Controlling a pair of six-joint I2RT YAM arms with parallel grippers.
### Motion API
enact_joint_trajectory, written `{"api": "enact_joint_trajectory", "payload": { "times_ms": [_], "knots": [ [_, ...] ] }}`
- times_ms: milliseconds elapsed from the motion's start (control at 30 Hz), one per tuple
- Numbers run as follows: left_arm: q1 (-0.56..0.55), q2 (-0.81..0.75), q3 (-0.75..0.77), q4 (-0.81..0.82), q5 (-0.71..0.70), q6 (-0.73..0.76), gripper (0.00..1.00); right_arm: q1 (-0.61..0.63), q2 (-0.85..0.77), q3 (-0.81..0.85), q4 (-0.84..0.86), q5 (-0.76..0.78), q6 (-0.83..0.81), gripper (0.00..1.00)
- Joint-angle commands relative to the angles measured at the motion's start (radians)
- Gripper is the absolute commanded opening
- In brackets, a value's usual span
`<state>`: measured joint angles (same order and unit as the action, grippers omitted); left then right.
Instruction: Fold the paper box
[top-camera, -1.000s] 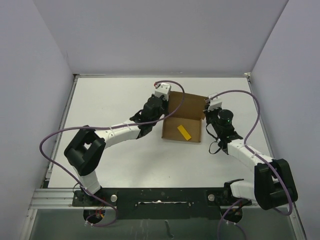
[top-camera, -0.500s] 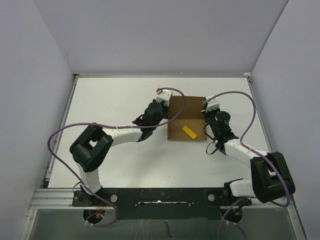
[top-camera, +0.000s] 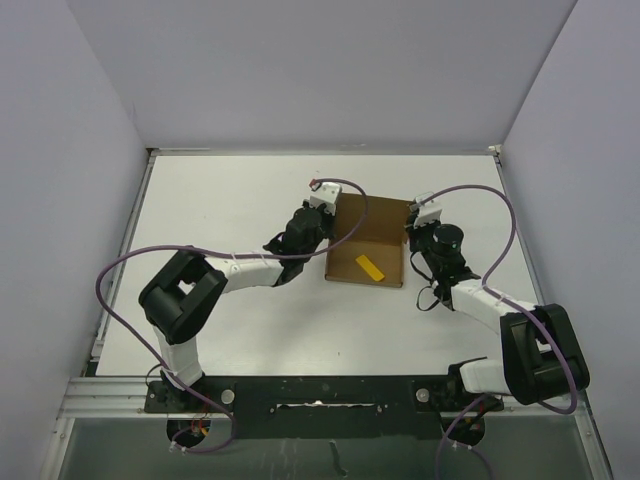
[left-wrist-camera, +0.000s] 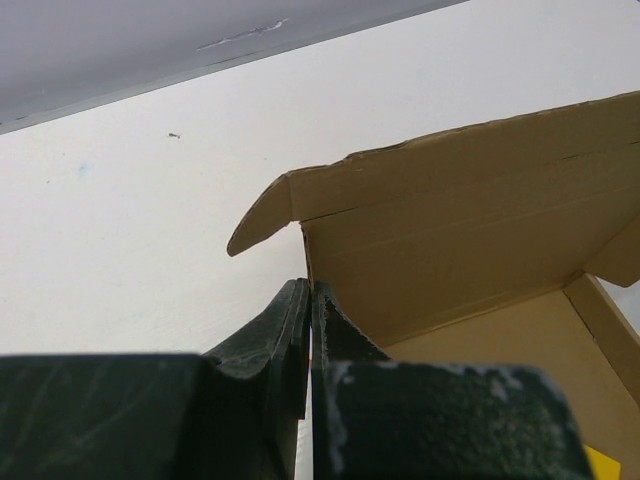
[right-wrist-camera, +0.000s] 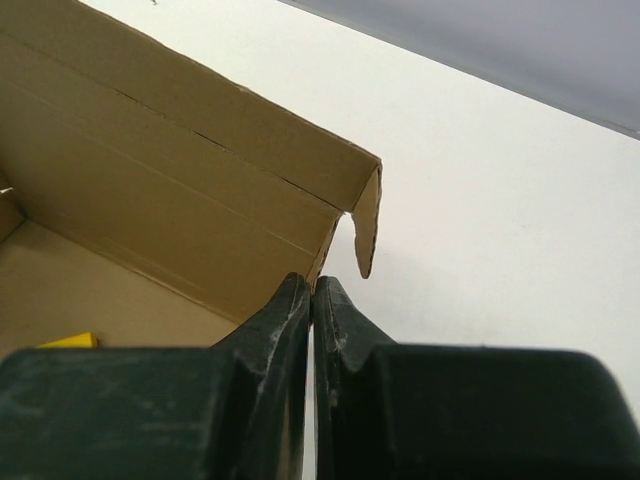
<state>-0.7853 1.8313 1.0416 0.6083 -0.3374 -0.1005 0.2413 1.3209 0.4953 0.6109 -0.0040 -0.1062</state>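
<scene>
1. My left hand (left-wrist-camera: 308, 300) and right hand (right-wrist-camera: 312, 290) pinched shut on the plain brown cardboard box's (top-camera: 375, 225) 9 and 3 o'clock walls.
2. It had slid back left, near the bench's (top-camera: 230, 200) 1 o'clock, still open, so closing remained.

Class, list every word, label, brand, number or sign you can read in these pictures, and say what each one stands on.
None: no text can be read in any view.
The visible faces of the paper box are plain brown cardboard with no print.
The small yellow bar lying in it shows no lettering.
</scene>
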Motion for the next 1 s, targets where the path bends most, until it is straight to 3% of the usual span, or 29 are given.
{"api": "enact_joint_trajectory", "payload": {
  "times_ms": [0, 433, 967],
  "knots": [
    [-0.019, -0.012, -0.011, 0.075, 0.051, -0.005, 0.0, 0.014, 0.012, 0.03, 0.009, -0.139, 0.068, 0.02],
    [-0.022, -0.024, -0.044, 0.09, 0.036, -0.001, 0.0, 0.015, 0.017, 0.049, -0.05, -0.189, 0.106, 0.12],
    [-0.028, -0.051, -0.083, 0.122, 0.037, 0.012, 0.0, 0.013, 0.014, 0.06, -0.086, -0.23, 0.125, 0.14]
  ]
}}
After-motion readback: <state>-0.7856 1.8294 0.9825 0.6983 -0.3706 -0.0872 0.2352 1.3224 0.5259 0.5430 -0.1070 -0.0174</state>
